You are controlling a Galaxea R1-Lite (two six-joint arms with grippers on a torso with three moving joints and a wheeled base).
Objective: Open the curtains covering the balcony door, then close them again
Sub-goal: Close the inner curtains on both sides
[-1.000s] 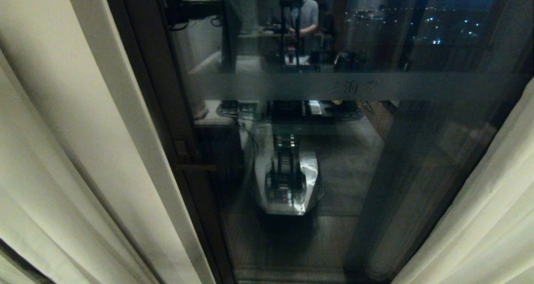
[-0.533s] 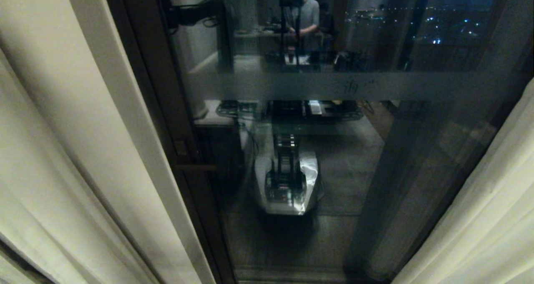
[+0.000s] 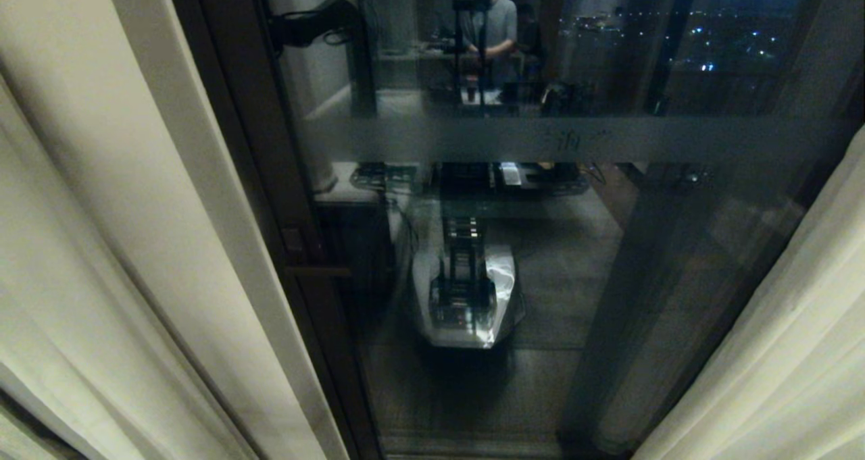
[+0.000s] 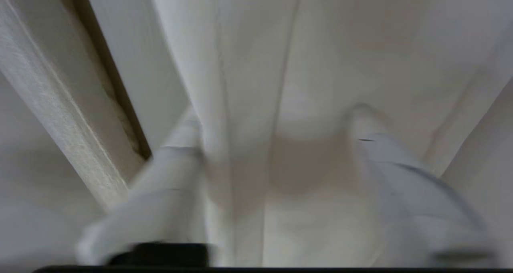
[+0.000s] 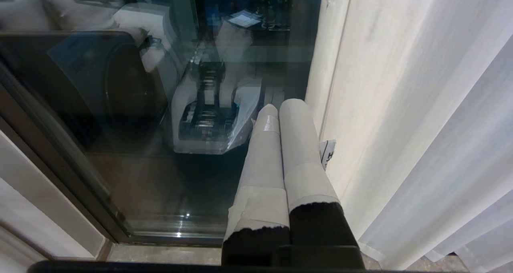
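The curtains hang parted in the head view: a left panel (image 3: pixel 101 210) and a right panel (image 3: pixel 797 352), both cream and pleated. Between them stands the balcony door (image 3: pixel 554 277), dark reflective glass in a near-black frame (image 3: pixel 236 142). Neither gripper shows directly there. In the left wrist view my left gripper (image 4: pixel 276 116) is pressed into the curtain fabric (image 4: pixel 256 56), its taped fingers (image 4: pixel 188 144) apart with a vertical fold between them. My right gripper (image 5: pixel 280 104) hangs low by the glass (image 5: pixel 120 104), shut and empty, beside the right curtain (image 5: pixel 441 124).
A frosted band (image 3: pixel 540 139) crosses the glass. The glass reflects my base (image 3: pixel 466 298), a dark arm (image 3: pixel 311 24) and a person (image 3: pixel 493 21) standing behind. The door's bottom track (image 5: pixel 160 229) meets a stone sill.
The dark arm's reflection at the top left of the glass has shifted and changed shape. The curtains and the door stand as they were.
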